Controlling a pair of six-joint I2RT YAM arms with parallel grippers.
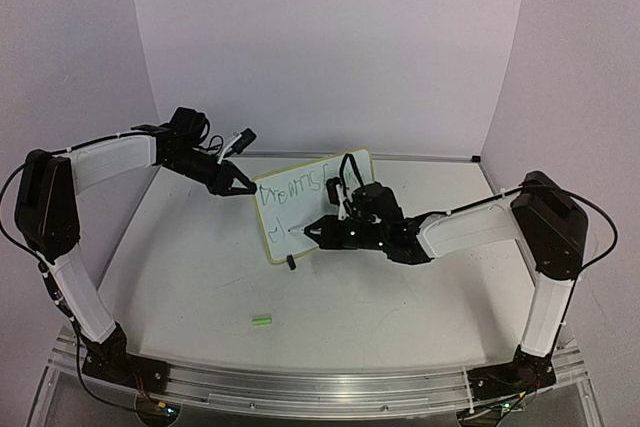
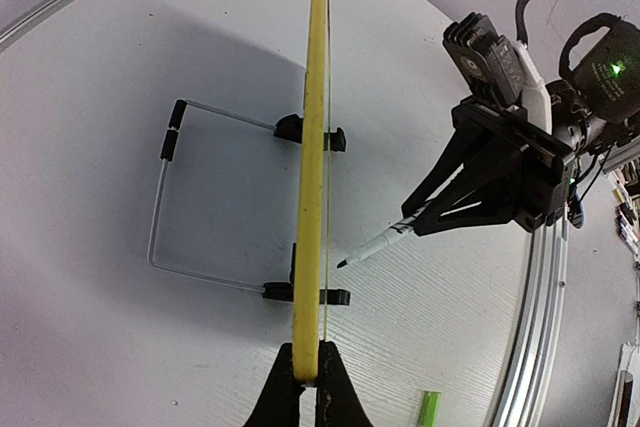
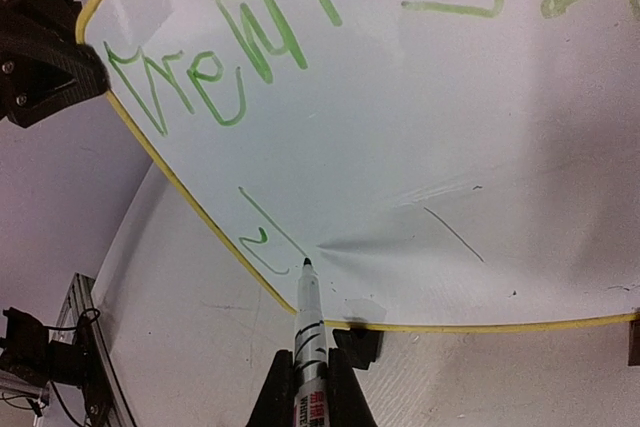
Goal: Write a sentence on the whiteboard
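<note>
The whiteboard (image 1: pixel 300 209), white with a yellow frame, stands tilted on the table. Green handwritten words (image 1: pixel 290 190) run along its top, and a few strokes (image 3: pixel 262 235) begin a second line near the lower left corner. My left gripper (image 1: pixel 243 182) is shut on the board's top left edge; the left wrist view shows the frame (image 2: pixel 310 197) edge-on between the fingers. My right gripper (image 1: pixel 322 230) is shut on a marker (image 3: pixel 309 332), whose tip sits at or just off the board by the lower strokes.
A green marker cap (image 1: pixel 262 321) lies on the table in front, also in the left wrist view (image 2: pixel 429 409). The board's black feet (image 2: pixel 335 296) and wire stand (image 2: pixel 160 197) rest on the table. White walls enclose the back and sides.
</note>
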